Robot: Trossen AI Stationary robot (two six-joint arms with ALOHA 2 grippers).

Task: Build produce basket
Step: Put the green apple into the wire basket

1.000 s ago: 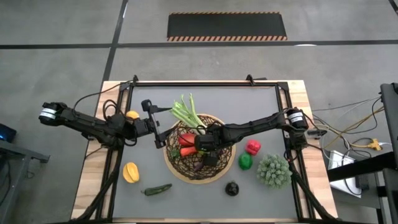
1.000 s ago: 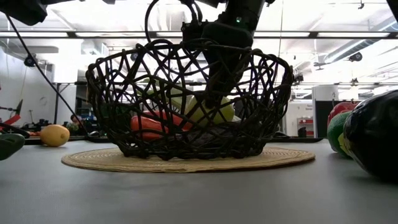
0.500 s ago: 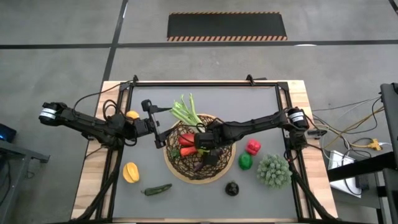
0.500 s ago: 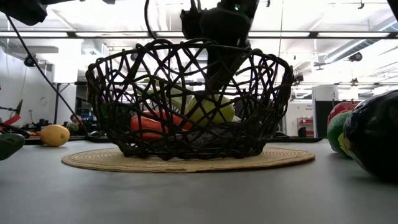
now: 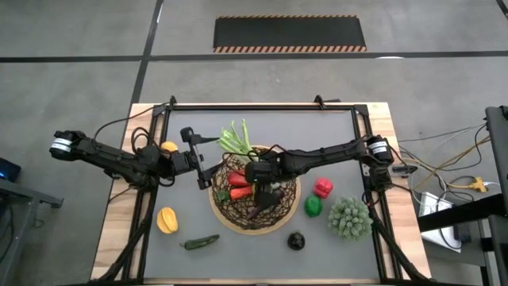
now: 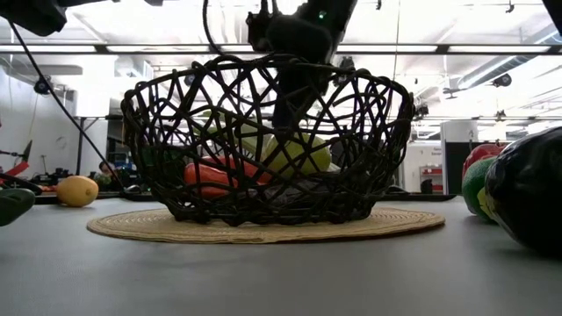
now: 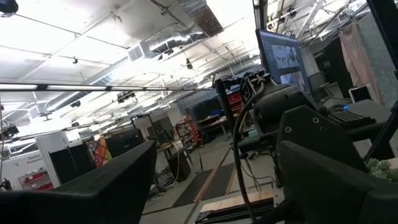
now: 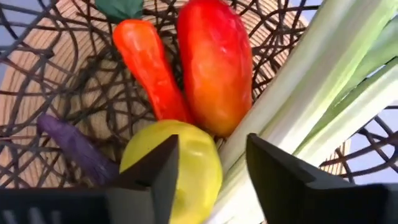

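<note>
Hovering over the basket (image 5: 254,197) with the right gripper (image 8: 208,165), fingers partly apart, apparently gripping nothing, just above the yellow lemon (image 8: 177,165) nestled against the leek (image 8: 323,93) and red pepper (image 8: 214,62). Waiting beside the rim with the left gripper (image 5: 200,163), spread wide, empty. Leaving 2 open flanks for lifting clear.
</note>
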